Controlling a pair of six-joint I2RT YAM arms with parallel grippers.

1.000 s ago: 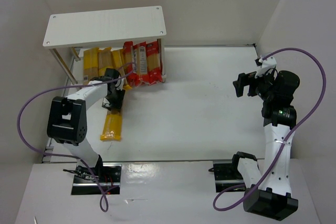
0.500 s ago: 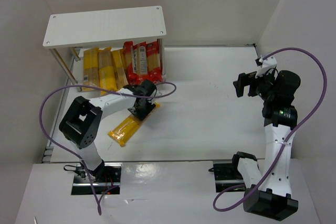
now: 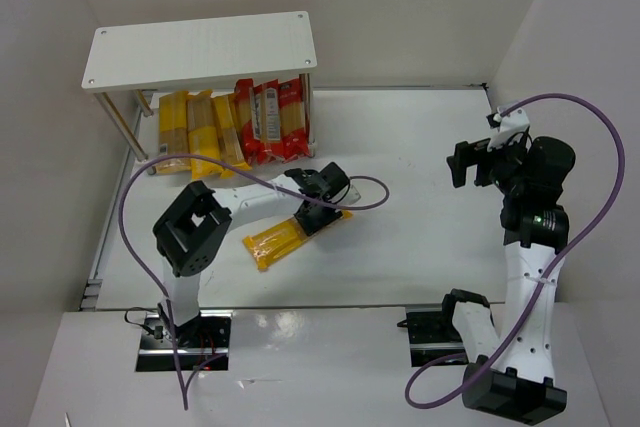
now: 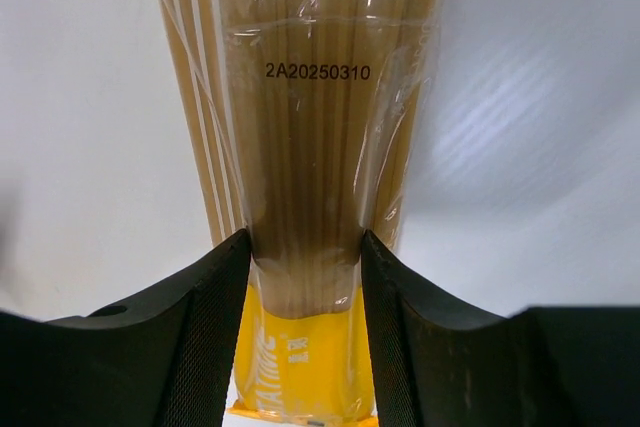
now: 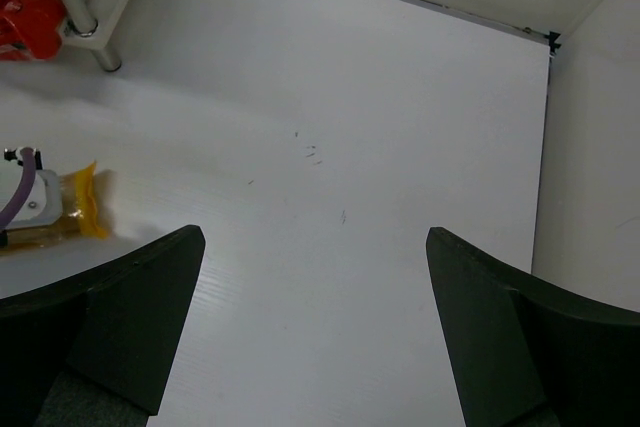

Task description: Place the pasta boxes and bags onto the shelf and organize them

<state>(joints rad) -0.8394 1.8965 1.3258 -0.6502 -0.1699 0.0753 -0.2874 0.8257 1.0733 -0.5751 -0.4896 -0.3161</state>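
From above, we see the shelf (image 3: 200, 47) at the far left of the counter (image 3: 400, 217), with yellow and red packs (image 3: 235, 125) lined up side by side under its top board. One yellow pack (image 3: 278, 243) lies slantwise near the middle of the counter, the left fingers (image 3: 316, 214) at its far end. The right fingers (image 3: 458, 162) hang well apart on the right. In the left wrist view, we find the left fingers (image 4: 215, 327) closed onto the yellow pack (image 4: 300, 147), pinching its clear window. In the right wrist view, the right fingers (image 5: 130, 317) stand wide apart, holding nothing.

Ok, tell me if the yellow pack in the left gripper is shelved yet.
Not shelved: the yellow pack is out on the table, apart from the shelf, the left gripper shut on it.
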